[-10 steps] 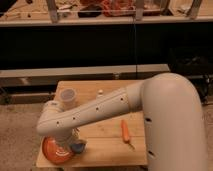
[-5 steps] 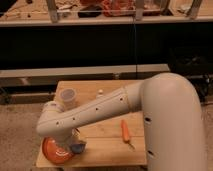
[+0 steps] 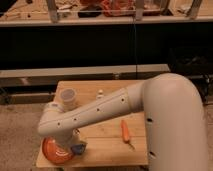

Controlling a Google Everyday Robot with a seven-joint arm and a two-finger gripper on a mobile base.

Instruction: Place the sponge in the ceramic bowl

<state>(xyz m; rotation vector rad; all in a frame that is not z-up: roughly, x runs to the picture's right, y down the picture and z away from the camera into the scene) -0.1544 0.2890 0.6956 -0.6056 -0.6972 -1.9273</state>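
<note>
The ceramic bowl (image 3: pixel 54 153) is a wide orange dish with white ring lines, sitting at the front left corner of the wooden table (image 3: pixel 107 135). The sponge (image 3: pixel 78 148), a small blue lump, is at the bowl's right rim. I cannot tell whether it rests on the rim or is still gripped. My white arm reaches across the table from the right and bends down over the bowl. Its gripper (image 3: pixel 70 142) is right above the bowl, next to the sponge and mostly hidden under the arm.
A small whitish translucent cup (image 3: pixel 68 98) stands at the table's back left, just behind the arm. An orange carrot (image 3: pixel 125 131) lies at the front right of the table. A small white object (image 3: pixel 100 93) sits near the back edge. Dark shelving stands behind the table.
</note>
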